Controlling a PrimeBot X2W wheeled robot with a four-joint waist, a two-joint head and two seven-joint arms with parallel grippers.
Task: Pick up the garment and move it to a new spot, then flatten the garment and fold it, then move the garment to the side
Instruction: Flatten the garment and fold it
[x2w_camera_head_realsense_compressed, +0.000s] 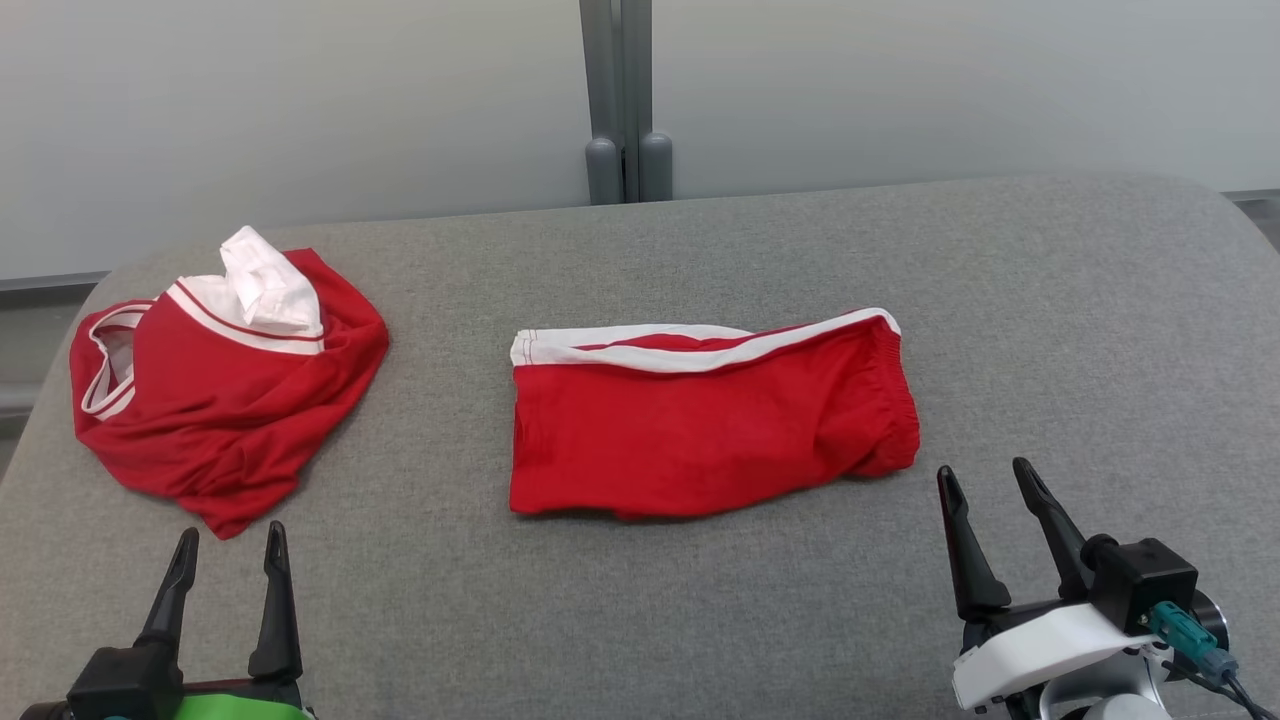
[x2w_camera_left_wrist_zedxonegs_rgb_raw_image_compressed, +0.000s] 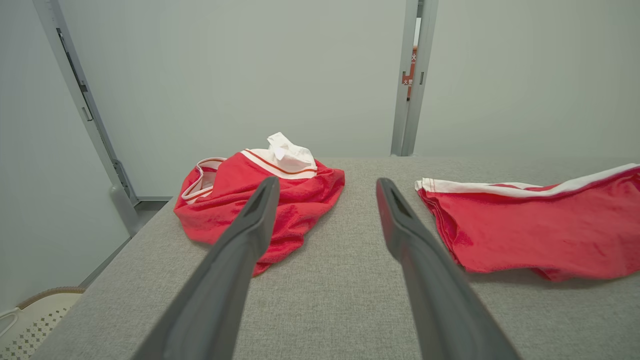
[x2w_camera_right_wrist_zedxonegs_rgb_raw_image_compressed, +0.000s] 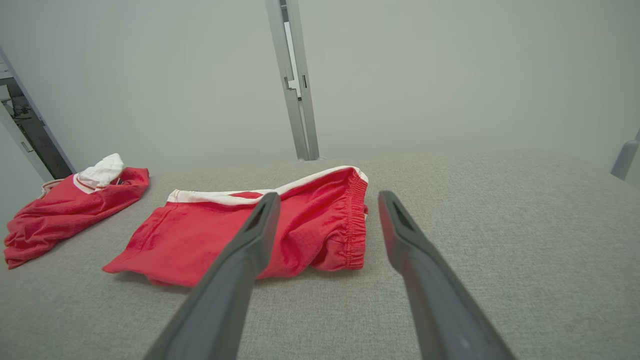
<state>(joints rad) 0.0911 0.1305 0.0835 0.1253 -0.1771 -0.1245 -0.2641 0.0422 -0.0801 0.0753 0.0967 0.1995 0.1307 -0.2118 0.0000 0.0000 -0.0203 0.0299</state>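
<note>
A red garment with white trim, a pair of shorts, lies folded flat in the middle of the grey padded table. A second red and white garment sits crumpled in a heap at the table's left. My left gripper is open and empty near the front left, just in front of the heap. My right gripper is open and empty at the front right, just beyond the elastic waistband end of the shorts. Neither gripper touches cloth. In the wrist views the left gripper and right gripper stand wide apart.
The table's rounded back edge meets a pale wall with a grey upright post behind the middle. Bare grey surface stretches right of the shorts and along the front. A white perforated bin stands below the table's left side.
</note>
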